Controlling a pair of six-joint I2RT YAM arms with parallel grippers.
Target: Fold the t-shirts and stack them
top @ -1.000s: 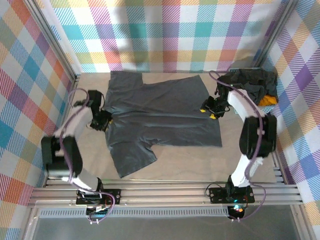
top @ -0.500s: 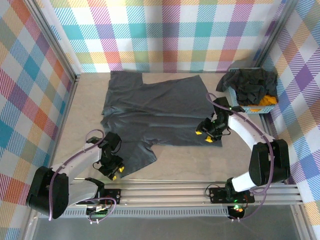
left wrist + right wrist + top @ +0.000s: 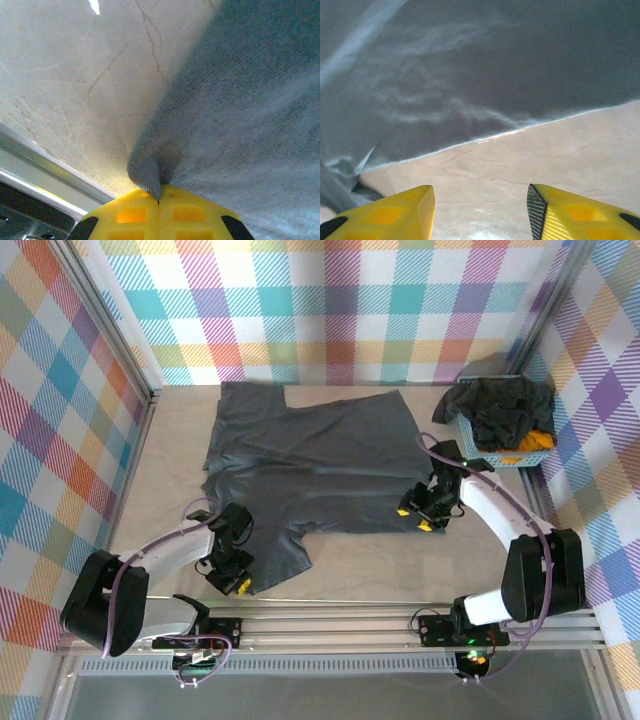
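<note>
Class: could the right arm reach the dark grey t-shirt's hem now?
Probably yes: the right end effector hangs open beside the hem of the dark grey t-shirt, only bare table between.

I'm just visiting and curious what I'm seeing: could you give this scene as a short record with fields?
Spread shirt: dark grey t-shirt, flat on the table
Left gripper: shut on the t-shirt's near sleeve edge
Right gripper: open, at the t-shirt's near right corner
Basket: light blue, far right, holding dark shirts and an orange-yellow one
</note>
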